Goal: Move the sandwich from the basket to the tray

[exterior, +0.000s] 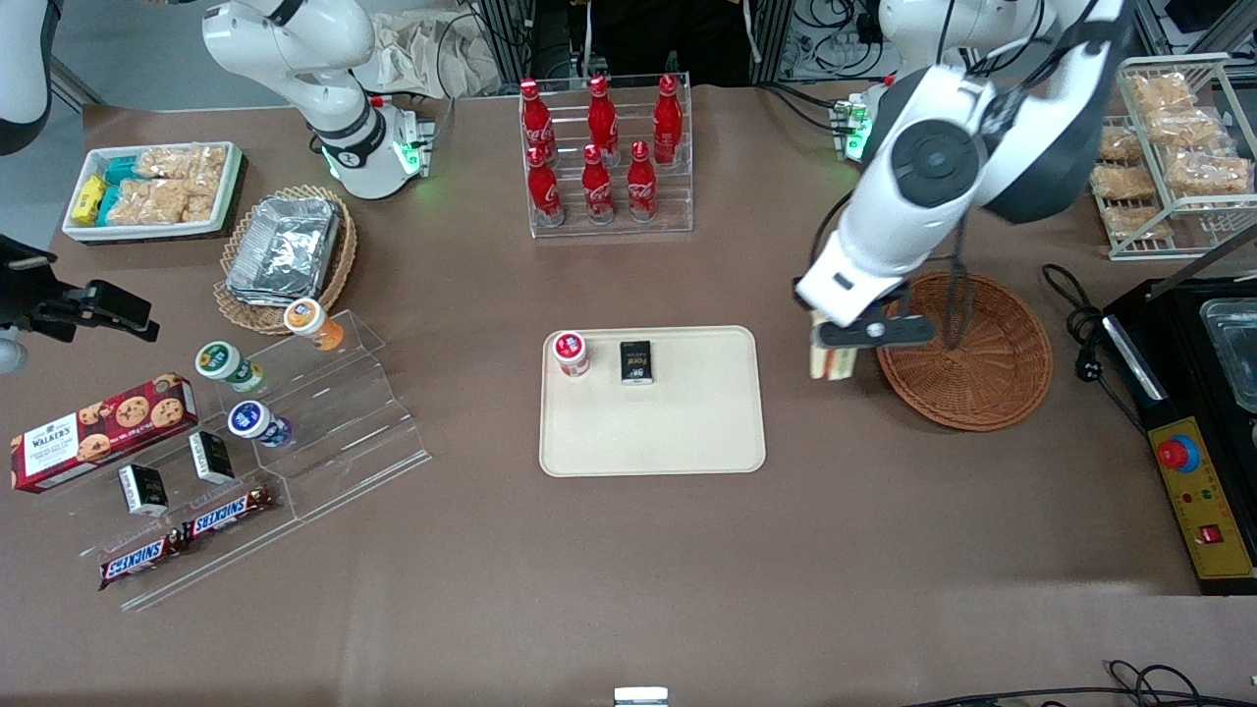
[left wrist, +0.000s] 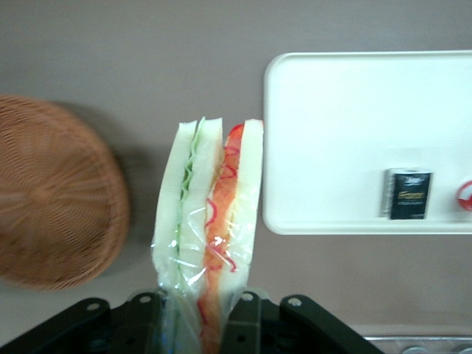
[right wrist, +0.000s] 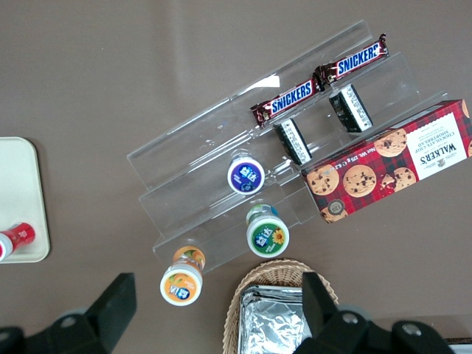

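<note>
One broad brown table (exterior: 628, 570) carries everything here. On it, near the middle, lies the flat cream-beige rectangular plastic tray (exterior: 678, 432) with rounded corners and a low rim. Beside the tray, toward the working arm's end of the table, sits the round, shallow, reddish-brown woven wicker basket (exterior: 982, 363), with nothing visible inside it.

The white left arm reaches down between these two, and its black two-finger gripper (exterior: 835, 358) hangs above the bare strip of table between the basket's rim and the tray's edge. Its fingers (left wrist: 240, 324) are closed on the triangular wedge sandwich of pale white bread (left wrist: 210, 221), wrapped in clear film, with green filling in one half and red-orange filling in the other. The sandwich is lifted clear of the basket and held on edge, its tip pointing away from the gripper. In the wrist view its tip sits just beside the tray's corner, without being over the tray proper.

Two small items stand on the tray, on the part farther from the front camera: a small black rectangular packet (exterior: 635, 361) and, just beside it toward the parked arm's end, a little cup with a red-and-white lid (exterior: 571, 352).
</note>
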Tool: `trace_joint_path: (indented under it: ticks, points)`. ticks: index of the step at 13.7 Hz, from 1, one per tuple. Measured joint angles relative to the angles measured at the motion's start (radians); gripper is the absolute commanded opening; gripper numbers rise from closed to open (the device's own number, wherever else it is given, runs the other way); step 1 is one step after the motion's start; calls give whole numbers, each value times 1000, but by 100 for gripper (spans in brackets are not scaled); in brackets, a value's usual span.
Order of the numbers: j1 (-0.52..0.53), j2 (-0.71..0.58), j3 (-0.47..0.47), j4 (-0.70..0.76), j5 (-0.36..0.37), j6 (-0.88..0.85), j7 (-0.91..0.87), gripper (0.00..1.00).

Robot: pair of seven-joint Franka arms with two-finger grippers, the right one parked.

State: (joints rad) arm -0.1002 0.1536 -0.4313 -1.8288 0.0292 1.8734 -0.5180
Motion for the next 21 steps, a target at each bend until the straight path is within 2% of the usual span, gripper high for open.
trace_joint_path:
  ticks: [4, 9, 10, 11, 12, 15, 21]
  points:
    - [-69, 210, -16, 6, 132, 199, -90, 0]
    - [-89, 413, -16, 22, 231, 388, -153, 0]
    - [-92, 432, -16, 26, 255, 402, -172, 15]
    - [-96, 447, -17, 29, 282, 411, -196, 82]
    - [-102, 458, -17, 30, 311, 416, -220, 100]
    - [-113, 475, -18, 32, 365, 418, -272, 100]
    - [-114, 476, -18, 39, 368, 418, -290, 100]
